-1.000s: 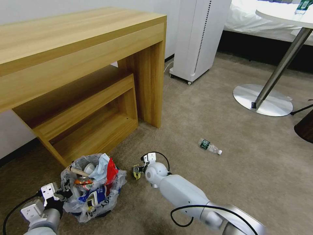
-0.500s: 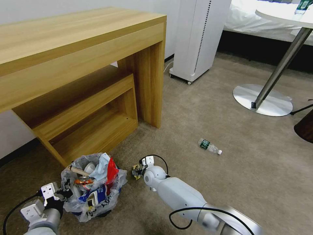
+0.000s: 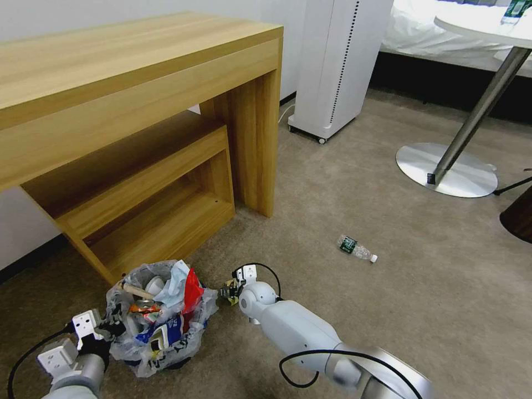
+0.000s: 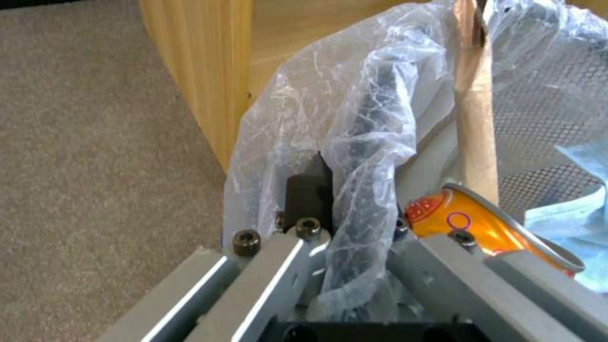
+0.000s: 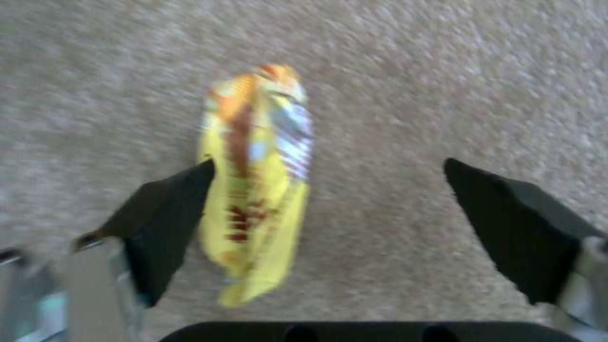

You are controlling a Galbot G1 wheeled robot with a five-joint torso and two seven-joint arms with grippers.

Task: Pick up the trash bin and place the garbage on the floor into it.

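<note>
While left gripper (image 4: pixel 342 223) pinches trash bin (image 3: pixel 158 354), wrapper (image 5: pixel 256 180) touches right gripper (image 5: pixel 329 228).

The bin (image 3: pixel 158 318) stands on the near left floor (image 3: pixel 388 310), just in front of the wooden desk (image 3: pixel 138 111), whose lower shelf and leg wall off its far side. The left gripper (image 3: pixel 111 327) clamps the bin's near-left rim, blocking that side. Litter heaped above the rim crowds the mouth. To the bin's right the right gripper (image 3: pixel 228 291) hangs just beside it. Farther right, carpet lies open but for a bottle (image 3: pixel 356 249); a table base (image 3: pixel 446 169) and white unit (image 3: pixel 338 66) stand far off.
</note>
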